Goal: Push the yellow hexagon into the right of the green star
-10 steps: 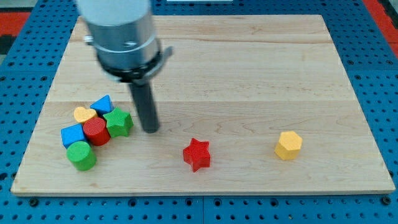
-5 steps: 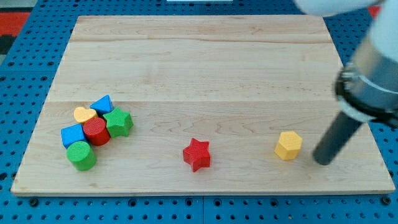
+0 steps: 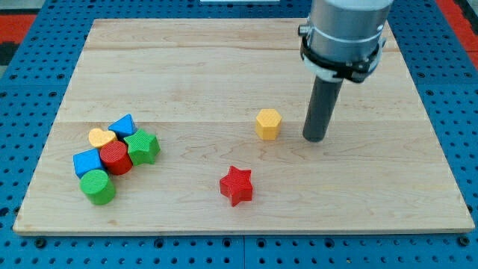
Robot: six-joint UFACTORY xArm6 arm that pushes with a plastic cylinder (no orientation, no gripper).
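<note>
Camera view shows you the yellow hexagon [image 3: 268, 123] upright, just to the view's left of my tip [image 3: 314, 138], apart from it. My tip is a bare rod holding nothing. Far to the view's left, the green star [image 3: 142, 146] touches a red cylinder [image 3: 116, 158]; a red star [image 3: 237, 184] lies below-left of my tip.

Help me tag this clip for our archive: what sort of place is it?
Probably a robotics lab bench: a wooden board on a blue perforated base, small blocks like the yellow hexagon and green star, my tip right of the hexagon.
</note>
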